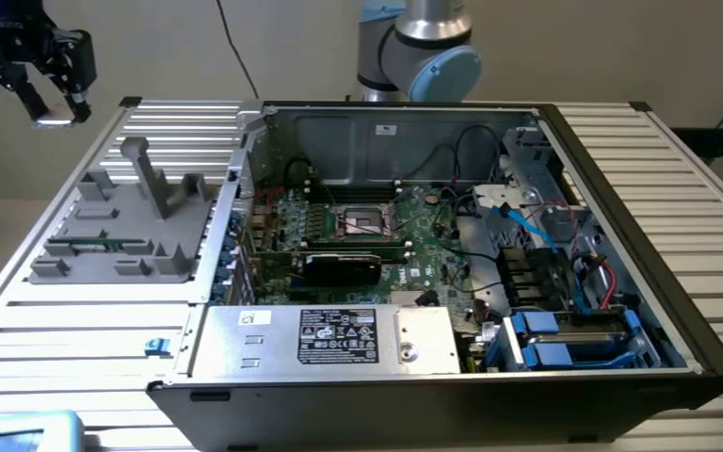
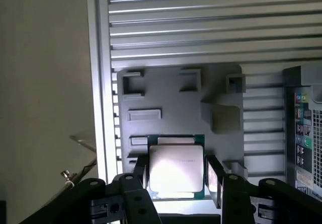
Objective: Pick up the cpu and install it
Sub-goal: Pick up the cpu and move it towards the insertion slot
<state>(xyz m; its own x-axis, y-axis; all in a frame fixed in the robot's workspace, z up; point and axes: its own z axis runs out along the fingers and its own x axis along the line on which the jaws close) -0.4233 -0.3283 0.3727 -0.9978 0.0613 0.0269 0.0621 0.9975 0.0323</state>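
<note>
The cpu (image 2: 176, 166), a small square chip with a silvery top and a thin green rim, sits between my two dark fingers (image 2: 214, 176) in the wrist view. My gripper (image 2: 176, 178) is shut on its two opposite edges. In the exterior view the gripper (image 1: 56, 105) hangs in the air at the far upper left, well above the table, with the cpu (image 1: 54, 120) as a pale spot at its tips. The grey tray (image 2: 176, 100) lies below it. The black socket frame (image 1: 364, 221) with a shiny centre sits on the motherboard inside the open computer case.
The grey tray (image 1: 123, 226) with upright posts rests on the slatted metal table (image 1: 663, 188) at the exterior view's left, with a thin green memory stick (image 1: 86, 247) on it. The open case (image 1: 462, 245) holds a power supply (image 1: 324, 339), cables and blue drive bays (image 1: 575, 344). The arm's base (image 1: 414, 47) stands behind the case.
</note>
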